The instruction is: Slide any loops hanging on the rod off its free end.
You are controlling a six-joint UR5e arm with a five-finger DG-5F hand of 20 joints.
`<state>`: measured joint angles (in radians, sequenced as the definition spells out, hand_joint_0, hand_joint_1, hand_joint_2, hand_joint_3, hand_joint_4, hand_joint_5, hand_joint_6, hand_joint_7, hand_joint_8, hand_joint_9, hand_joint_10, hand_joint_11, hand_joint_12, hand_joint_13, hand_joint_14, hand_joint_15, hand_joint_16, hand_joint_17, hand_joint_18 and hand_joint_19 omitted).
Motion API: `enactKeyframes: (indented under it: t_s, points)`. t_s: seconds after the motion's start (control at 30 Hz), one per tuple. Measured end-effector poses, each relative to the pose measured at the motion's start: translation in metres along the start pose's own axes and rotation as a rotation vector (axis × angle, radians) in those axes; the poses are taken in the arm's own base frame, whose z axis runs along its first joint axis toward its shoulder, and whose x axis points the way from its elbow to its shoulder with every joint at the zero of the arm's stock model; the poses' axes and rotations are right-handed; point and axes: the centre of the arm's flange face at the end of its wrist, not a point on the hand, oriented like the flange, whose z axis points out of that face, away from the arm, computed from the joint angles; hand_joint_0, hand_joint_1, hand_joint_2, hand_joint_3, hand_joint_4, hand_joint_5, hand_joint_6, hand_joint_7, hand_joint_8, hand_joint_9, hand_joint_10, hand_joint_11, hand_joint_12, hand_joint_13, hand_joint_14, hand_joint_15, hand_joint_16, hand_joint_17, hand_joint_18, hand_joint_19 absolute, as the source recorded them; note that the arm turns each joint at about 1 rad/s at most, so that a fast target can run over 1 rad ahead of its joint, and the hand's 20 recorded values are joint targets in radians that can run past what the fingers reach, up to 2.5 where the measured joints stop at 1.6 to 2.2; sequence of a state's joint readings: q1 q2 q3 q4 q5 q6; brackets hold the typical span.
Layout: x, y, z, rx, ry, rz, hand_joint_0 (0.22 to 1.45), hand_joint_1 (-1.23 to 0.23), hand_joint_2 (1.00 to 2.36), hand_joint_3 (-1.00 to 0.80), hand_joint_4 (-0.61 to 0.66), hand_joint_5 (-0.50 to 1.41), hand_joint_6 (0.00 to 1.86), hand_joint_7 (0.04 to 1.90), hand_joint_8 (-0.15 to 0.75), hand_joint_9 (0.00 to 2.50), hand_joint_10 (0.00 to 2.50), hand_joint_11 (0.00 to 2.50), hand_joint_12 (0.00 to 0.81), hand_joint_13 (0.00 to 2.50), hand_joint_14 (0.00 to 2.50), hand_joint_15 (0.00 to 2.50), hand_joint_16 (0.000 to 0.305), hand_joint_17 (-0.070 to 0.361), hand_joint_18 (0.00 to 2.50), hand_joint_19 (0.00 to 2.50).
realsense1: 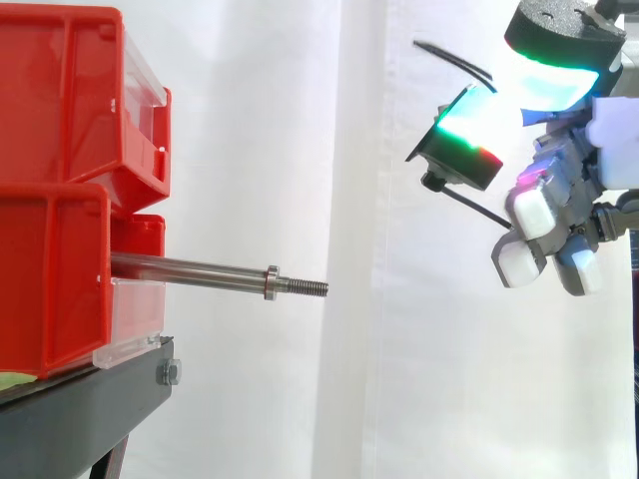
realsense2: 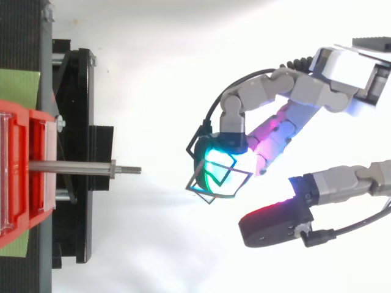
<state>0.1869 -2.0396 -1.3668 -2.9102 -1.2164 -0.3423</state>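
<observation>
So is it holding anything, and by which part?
Yes, it seems: a thin dark loop, pinched between two fingertips of the hand, clear of the rod.

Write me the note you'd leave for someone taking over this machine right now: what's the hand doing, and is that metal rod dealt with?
Hand: beyond the rod's free end, well apart from it. It seems to grip something.
Rod: sticks out level from the red bins, with nothing hanging on its visible length.
Thin dark loop: what looks like one shows at the hand in the top view, off the rod.
Done: the rod looks cleared.
Left: probably just confirming that.
</observation>
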Motion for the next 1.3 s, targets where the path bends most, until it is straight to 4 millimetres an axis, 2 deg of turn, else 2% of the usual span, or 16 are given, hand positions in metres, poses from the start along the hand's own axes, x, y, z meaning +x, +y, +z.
enactKeyframes:
  t_s: [0.1,0.43,0.63,0.7,0.8,0.97,1.03,1.13,1.2,1.3]
  points:
    - [0.0,-0.001,0.0,0.002,-0.001,-0.002,0.55,-0.67,1.1,-0.1,-0.14,-0.06,0.77,1.22,0.37,1.44,0.01,0.61,0.385,1.11,0.01,0.18,0.063,0.143,1.18,0.43]
    - [-0.001,-0.009,-0.009,0.082,0.021,-0.022,0.57,-0.69,1.0,-0.09,-0.12,-0.07,0.78,1.2,0.374,1.42,0.02,0.65,0.387,1.1,0.01,0.19,0.064,0.143,1.18,0.44]
    - [-0.005,-0.016,-0.017,0.158,0.001,0.008,0.57,-0.69,1.01,-0.09,-0.11,-0.07,0.78,1.18,0.382,1.2,0.01,0.65,0.397,1.02,0.01,0.21,0.064,0.145,1.13,0.43]
    - [-0.008,-0.02,-0.021,0.202,-0.026,0.031,0.55,-0.68,1.05,-0.1,-0.11,-0.07,0.78,1.18,0.371,0.87,0.01,0.33,0.391,0.99,0.01,0.2,0.064,0.144,1.12,0.44]
    - [-0.01,-0.024,-0.028,0.259,-0.07,0.071,0.55,-0.68,1.07,-0.1,-0.11,-0.06,0.78,1.18,0.359,0.69,0.0,0.1,0.389,0.97,0.01,0.2,0.063,0.142,1.12,0.44]
    - [-0.009,-0.025,-0.035,0.304,-0.107,0.144,0.54,-0.67,1.1,-0.1,-0.11,-0.06,0.77,1.2,0.341,0.53,0.0,0.0,0.386,0.92,0.01,0.18,0.063,0.141,1.1,0.45]
    - [-0.008,-0.025,-0.036,0.308,-0.111,0.166,0.54,-0.67,1.1,-0.1,-0.11,-0.06,0.77,1.2,0.34,0.53,0.0,0.0,0.386,0.92,0.01,0.19,0.063,0.141,1.1,0.45]
    - [-0.006,-0.025,-0.036,0.309,-0.115,0.186,0.54,-0.67,1.09,-0.11,-0.11,-0.06,0.77,1.21,0.36,0.67,0.0,0.01,0.388,0.92,0.01,0.2,0.063,0.141,1.11,0.46]
    - [-0.004,-0.024,-0.037,0.308,-0.119,0.2,0.54,-0.67,1.08,-0.11,-0.11,-0.06,0.77,1.21,0.372,0.8,0.0,0.16,0.392,0.93,0.01,0.2,0.063,0.141,1.11,0.46]
    - [-0.002,-0.024,-0.038,0.307,-0.137,0.243,0.54,-0.67,1.07,-0.1,-0.1,-0.06,0.77,1.2,0.376,0.85,0.0,0.21,0.393,0.93,0.01,0.2,0.064,0.143,1.12,0.46]
